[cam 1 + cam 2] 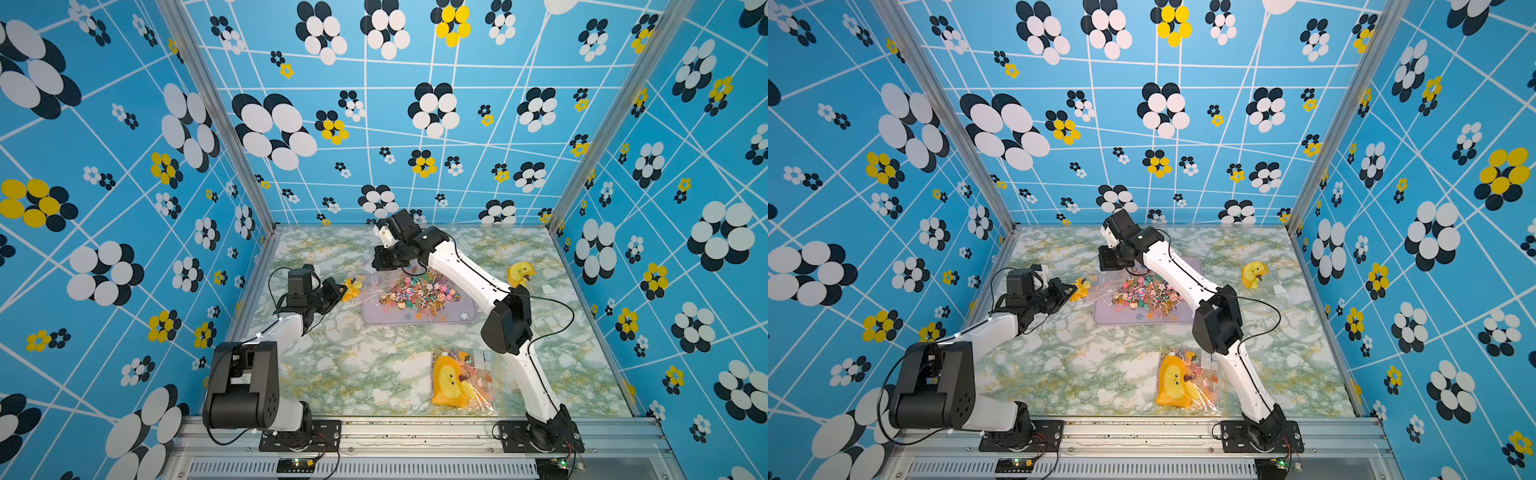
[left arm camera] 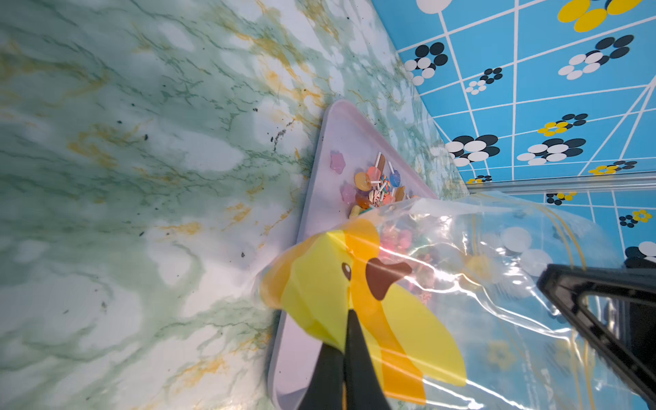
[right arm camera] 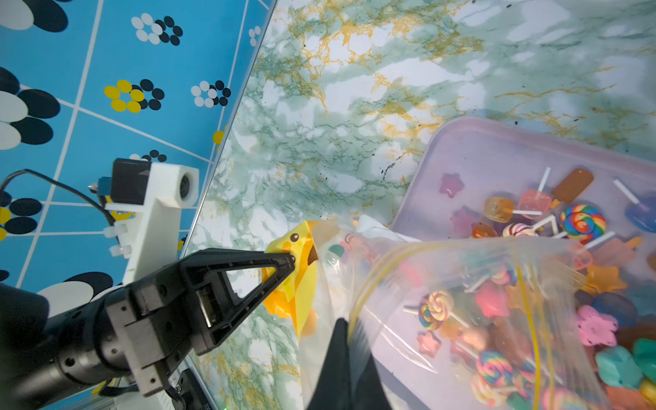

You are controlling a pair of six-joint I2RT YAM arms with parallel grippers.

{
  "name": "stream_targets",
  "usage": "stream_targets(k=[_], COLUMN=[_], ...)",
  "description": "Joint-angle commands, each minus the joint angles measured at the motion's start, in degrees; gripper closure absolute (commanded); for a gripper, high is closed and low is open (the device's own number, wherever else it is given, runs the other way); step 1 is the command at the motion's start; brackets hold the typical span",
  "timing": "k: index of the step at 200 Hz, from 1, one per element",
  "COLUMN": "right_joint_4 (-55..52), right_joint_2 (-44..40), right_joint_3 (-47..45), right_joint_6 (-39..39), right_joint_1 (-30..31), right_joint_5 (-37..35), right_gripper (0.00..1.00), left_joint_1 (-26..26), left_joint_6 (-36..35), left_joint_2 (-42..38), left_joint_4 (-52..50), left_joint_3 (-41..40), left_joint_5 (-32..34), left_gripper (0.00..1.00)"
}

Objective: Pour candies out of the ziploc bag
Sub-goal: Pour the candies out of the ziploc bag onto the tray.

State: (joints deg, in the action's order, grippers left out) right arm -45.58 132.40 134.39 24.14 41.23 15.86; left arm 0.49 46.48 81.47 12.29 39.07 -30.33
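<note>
Near the front edge, a second duck-print bag (image 1: 459, 380) lies flat on the tabletop (image 1: 353, 365). Beyond it, the candies (image 1: 419, 296) heap on a lilac tray (image 1: 465, 318). Just left of the tray, the left end effector (image 3: 291, 262) pinches the clear ziploc bag (image 3: 443, 280) by its yellow duck corner. Farther back, the right end effector (image 3: 341, 324) is clamped on the bag's edge.

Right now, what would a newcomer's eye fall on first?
First comes the bright heap of candies on the lilac tray mid-table. Near the tray's left end, the left gripper and the right gripper each pinch the clear, duck-printed ziploc bag. Another filled bag lies near the front edge.
</note>
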Motion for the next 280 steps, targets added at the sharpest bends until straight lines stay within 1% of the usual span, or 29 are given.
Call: stream_targets(k=[1,61,98,121,146,176,180,190,240,280], right_joint_4=[1.92,11.48,18.22,21.4,24.12,27.26,27.63,28.73,33.3,35.01], right_joint_2=[-5.58,-16.03,-21.13,-22.74,-23.39,-23.15,-23.07,-22.64,-21.14,-20.0], right_joint_3=[-3.93,-20.26,-31.36,-36.19,-39.79,-42.27,-44.24,-45.41,-48.89,-49.83], right_joint_6=[-1.42,0.4,2.46,3.09,3.78,4.7,4.89,5.34,7.83,8.79], right_joint_1=[-0.05,-2.53,-4.98,-5.98,-6.8,-7.82,-7.99,-8.41,-9.6,-9.81], right_joint_5=[-2.16,-2.25,-0.84,-0.31,0.47,1.1,1.19,1.56,3.11,3.65], right_gripper=[1.0,1.0,1.0,1.0,1.0,1.0,1.0,1.0,0.98,0.97], left_joint_1=[-1.01,-3.46,-5.98,-9.41,-13.37,-16.04,-16.41,-17.25,-23.04,-25.9], left_joint_6=[-3.32,-7.51,-9.46,-12.1,-15.76,-19.21,-19.76,-21.3,-29.9,-33.93], left_joint_2=[-2.93,-7.79,-7.47,-5.89,-3.48,-1.27,-1.1,-0.34,4.96,8.51], left_joint_4=[-5.45,-12.7,-15.3,-18.1,-22.58,-26.73,-27.39,-29.14,-40.11,-45.14], left_joint_3=[3.07,6.55,9.81,13.52,18.37,22.98,23.68,25.43,36.62,43.43], left_joint_5=[2.0,5.46,7.57,10.03,13.7,16.86,17.38,18.66,26.82,30.44], left_gripper=[1.0,1.0,1.0,1.0,1.0,1.0,1.0,1.0,1.0,1.0])
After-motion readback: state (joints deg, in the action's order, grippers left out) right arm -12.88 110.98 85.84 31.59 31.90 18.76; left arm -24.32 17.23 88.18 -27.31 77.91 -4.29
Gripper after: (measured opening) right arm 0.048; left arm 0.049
